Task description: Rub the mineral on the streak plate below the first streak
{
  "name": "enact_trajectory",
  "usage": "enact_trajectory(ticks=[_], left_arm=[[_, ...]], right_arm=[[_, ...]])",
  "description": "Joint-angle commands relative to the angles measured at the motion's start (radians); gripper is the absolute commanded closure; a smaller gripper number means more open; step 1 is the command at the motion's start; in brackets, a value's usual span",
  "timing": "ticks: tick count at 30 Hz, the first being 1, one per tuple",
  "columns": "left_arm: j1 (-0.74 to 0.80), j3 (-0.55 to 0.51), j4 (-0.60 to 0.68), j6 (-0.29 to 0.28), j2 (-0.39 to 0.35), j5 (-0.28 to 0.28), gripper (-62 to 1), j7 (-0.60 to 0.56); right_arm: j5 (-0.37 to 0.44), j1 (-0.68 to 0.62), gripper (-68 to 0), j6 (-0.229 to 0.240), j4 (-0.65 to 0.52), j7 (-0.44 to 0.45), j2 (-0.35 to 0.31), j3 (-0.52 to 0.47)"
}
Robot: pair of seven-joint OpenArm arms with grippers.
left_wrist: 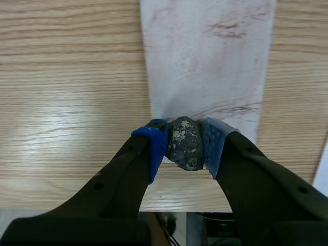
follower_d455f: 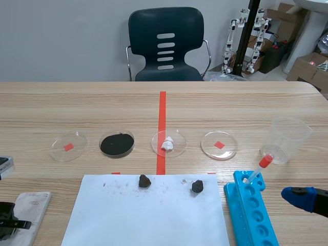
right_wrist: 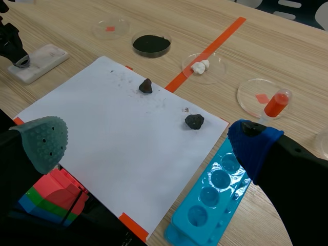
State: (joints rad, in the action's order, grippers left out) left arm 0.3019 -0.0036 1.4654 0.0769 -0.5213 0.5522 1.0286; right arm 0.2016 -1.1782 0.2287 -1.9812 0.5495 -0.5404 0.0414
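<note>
Pale wood-grain bench, with a dark chair behind it at the top of the scene view. The streak plate, a whitish slab, lies at the lower left of that frame, and the left tool sits over its near end. In the left wrist view both blue pads are clamped on the mineral, a dark mottled lump held low against the plate; we judge it to be touching. The plate's long axis runs straight ahead of the tool. One faint reddish streak lies far ahead, and a second faint arc lies just ahead of the mineral. We expect a crosswise stroke, on the tool's side of the far mark. The left arm points steeply down. The right tool, spread wide and holding nothing, sits at the scene's lower right, well apart, with the white paper ahead of it.
</note>
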Motion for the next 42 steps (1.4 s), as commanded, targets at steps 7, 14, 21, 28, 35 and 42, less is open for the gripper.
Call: enact_trajectory(ticks=[7, 14, 21, 28, 35, 42], left_arm=[[0.008, 0.009, -0.004, -0.079, 0.009, 0.146, -8.5, -0.022], [0.008, 0.009, -0.004, -0.071, 0.011, 0.105, -8.5, -0.025], [0.008, 0.009, -0.004, 0.043, 0.011, -0.097, -8.5, 0.022], [0.008, 0.009, -0.004, 0.093, 0.011, -0.179, -8.5, 0.039], [0.008, 0.009, -0.004, 0.016, 0.011, -0.013, -8.5, 0.008], [0.008, 0.009, -0.004, -0.073, 0.011, 0.148, -8.5, -0.027]], right_arm=[[0.008, 0.001, -67.9, 0.003, -0.024, 0.015, 0.0, -0.003], [0.008, 0.001, -67.9, 0.003, -0.024, 0.015, 0.0, -0.003], [0.008, 0.001, -67.9, 0.003, -0.024, 0.015, 0.0, -0.003], [0.008, 0.001, -67.9, 0.003, -0.024, 0.015, 0.0, -0.003], [0.008, 0.001, -67.9, 0.003, -0.024, 0.015, 0.0, -0.003], [0.008, 0.001, -67.9, 0.003, -0.024, 0.015, 0.0, -0.003]])
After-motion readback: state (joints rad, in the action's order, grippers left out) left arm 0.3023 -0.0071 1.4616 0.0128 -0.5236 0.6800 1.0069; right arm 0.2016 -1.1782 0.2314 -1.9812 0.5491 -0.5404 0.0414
